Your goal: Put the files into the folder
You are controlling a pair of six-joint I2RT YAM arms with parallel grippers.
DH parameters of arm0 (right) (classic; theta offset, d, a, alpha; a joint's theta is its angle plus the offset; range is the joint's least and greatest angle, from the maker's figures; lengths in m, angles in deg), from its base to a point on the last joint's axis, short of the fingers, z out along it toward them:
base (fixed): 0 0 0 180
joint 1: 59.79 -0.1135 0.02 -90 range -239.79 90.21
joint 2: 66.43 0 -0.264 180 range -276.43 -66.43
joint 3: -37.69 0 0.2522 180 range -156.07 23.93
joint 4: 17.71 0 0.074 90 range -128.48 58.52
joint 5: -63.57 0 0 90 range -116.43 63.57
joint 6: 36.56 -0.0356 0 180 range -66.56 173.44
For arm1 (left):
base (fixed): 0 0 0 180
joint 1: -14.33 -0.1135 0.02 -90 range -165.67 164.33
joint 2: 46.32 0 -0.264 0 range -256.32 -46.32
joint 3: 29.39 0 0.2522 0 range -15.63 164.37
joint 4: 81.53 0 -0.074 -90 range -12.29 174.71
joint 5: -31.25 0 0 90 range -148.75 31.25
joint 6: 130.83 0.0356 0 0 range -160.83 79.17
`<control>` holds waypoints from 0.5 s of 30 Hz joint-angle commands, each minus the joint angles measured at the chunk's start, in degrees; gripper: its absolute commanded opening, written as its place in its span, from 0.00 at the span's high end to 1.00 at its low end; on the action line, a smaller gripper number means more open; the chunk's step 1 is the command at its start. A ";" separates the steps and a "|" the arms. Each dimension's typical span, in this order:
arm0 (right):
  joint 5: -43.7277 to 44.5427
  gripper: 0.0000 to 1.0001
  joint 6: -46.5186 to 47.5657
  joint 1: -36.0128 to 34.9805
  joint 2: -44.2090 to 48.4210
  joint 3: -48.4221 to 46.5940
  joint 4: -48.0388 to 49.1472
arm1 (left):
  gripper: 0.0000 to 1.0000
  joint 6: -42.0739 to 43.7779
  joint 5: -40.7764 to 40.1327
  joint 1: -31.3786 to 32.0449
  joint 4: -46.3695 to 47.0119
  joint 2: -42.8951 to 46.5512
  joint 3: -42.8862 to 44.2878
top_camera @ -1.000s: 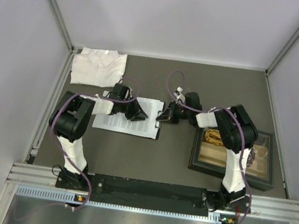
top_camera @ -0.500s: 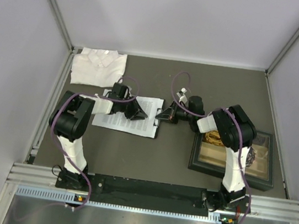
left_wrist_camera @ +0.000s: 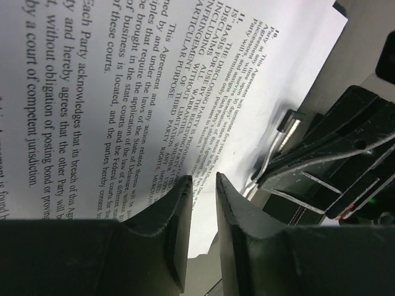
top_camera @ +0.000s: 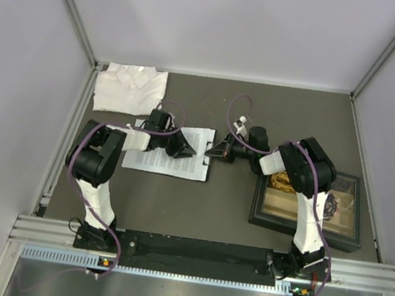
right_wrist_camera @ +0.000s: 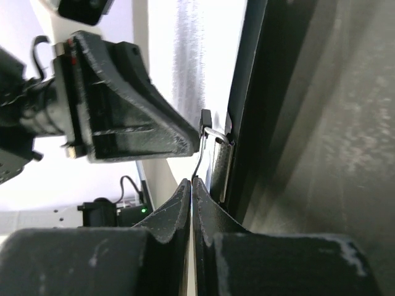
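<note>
The files [top_camera: 163, 156], white sheets of dense black print, lie on the black folder [top_camera: 207, 170], of which only the right edge shows. In the left wrist view the files [left_wrist_camera: 123, 92] fill the left and upper middle of the frame. My left gripper [top_camera: 183, 146] hovers low over the sheets' right end, its jaws [left_wrist_camera: 203, 180] a narrow gap apart with nothing between them. My right gripper [top_camera: 219, 151] faces it from the right. Its jaws [right_wrist_camera: 192, 180] are pressed together on the thin wire lever of the folder's silver clip [right_wrist_camera: 219, 163]. The clip also shows in the left wrist view [left_wrist_camera: 287, 126].
A folded white shirt [top_camera: 129, 87] lies at the back left. A dark-framed tray [top_camera: 308, 200] of small items sits at the right under the right arm. Metal rails edge the table on the left and front.
My right gripper has turned a little at the clip end of the folder. The sheets have hardly moved. My left gripper has stayed over the sheets.
</note>
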 commanded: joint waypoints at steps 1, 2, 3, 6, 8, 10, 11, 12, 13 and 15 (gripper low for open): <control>-2.77 1.00 1.93 -2.06 -1.10 -5.06 2.96 | 0.72 0.70 -4.14 3.73 -5.15 -4.25 -1.36; -2.76 1.00 2.73 -2.15 -1.01 -5.32 1.64 | 0.72 0.43 -4.14 4.16 -5.06 -4.25 -1.10; -2.76 1.00 2.83 -2.15 -1.10 -5.33 1.72 | 0.72 0.43 -4.22 4.43 -5.15 -4.25 -1.09; -2.76 1.00 2.22 -2.15 -1.62 -5.59 2.24 | 0.72 -0.09 -4.23 5.49 -4.80 -4.86 -0.65; -2.58 1.00 2.21 -2.15 -1.54 -5.68 2.16 | 0.72 -0.27 -3.96 5.58 -4.80 -5.04 -0.57; -2.32 1.00 3.53 -2.15 -1.19 -5.85 -0.12 | 0.72 0.08 -4.22 5.58 -5.24 -4.51 -0.39; -2.14 1.00 4.23 -2.06 -0.75 -6.03 -1.70 | 0.72 0.43 -4.23 5.58 -5.59 -4.16 0.13; -1.53 1.00 6.58 -2.06 -0.40 -6.29 -3.71 | 0.72 0.60 -4.23 5.58 -5.94 -3.55 0.49; -1.27 1.00 8.00 -2.15 -0.13 -6.64 -5.91 | 0.71 0.87 -4.40 5.58 -7.33 -3.20 0.84; 0.57 1.00 12.12 -2.15 1.35 -7.43 -13.29 | 0.68 1.83 -5.10 5.58 -8.92 -1.70 2.24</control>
